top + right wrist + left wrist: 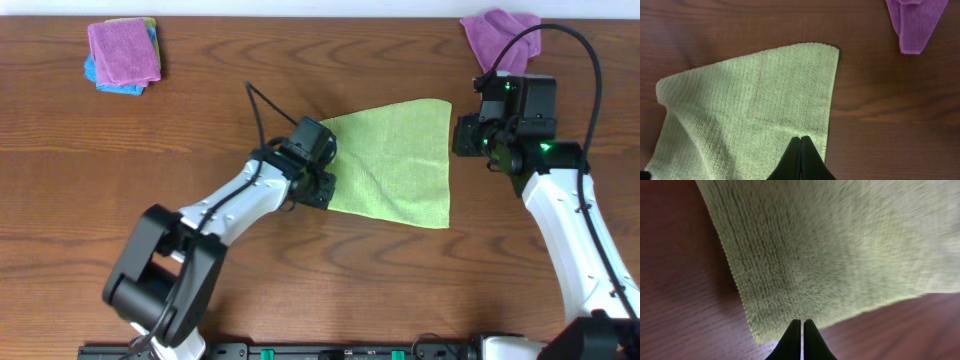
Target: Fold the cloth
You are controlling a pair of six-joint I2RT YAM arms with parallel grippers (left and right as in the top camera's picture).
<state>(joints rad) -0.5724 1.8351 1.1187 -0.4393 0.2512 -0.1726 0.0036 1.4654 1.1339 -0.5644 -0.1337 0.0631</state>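
Note:
The lime-green cloth (395, 160) lies mid-table, wider at its right side than at its left. My left gripper (322, 170) sits at its left edge. In the left wrist view the fingertips (796, 327) are pressed together on the cloth (840, 245), right at its edge near a corner. My right gripper (462, 135) hovers at the cloth's right edge. Seen from the right wrist, that gripper (801, 138) is shut with nothing in it, above the flat cloth (750, 110) close to its right hem.
A purple cloth (500, 35) lies at the back right behind the right arm and also shows in the right wrist view (917, 22). A purple cloth on a blue one (122, 55) sits at the back left. The table (300, 270) is dark wood.

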